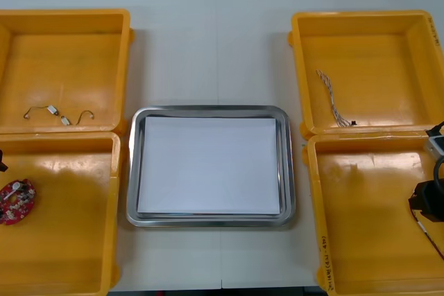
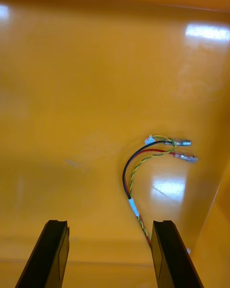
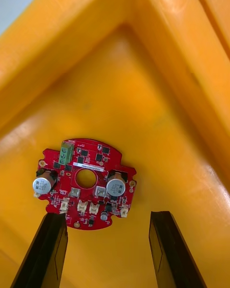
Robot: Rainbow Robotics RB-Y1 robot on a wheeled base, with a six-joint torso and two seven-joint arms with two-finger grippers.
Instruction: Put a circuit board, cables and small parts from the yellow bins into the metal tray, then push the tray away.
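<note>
Front view: a shiny tray between glossy bins

The metal tray point(image 1: 133, 171), white inside with rounded corners, sits on the pale desk point(image 1: 208, 46). The round red circuit board point(image 3: 86, 182) lies in the near left yellow bin point(image 1: 69, 254), with the left claw point(image 3: 108, 216) spread wide just over it. The right claw point(image 2: 110, 223), fingers apart, hovers in the near right bin point(image 1: 361, 240) above a curled red and yellow cable point(image 2: 127, 180).

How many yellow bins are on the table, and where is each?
4. Left of the metal tray: the far left bin and the near left bin. Right of it: the far right bin and the near right bin. None seems hidden.
</note>
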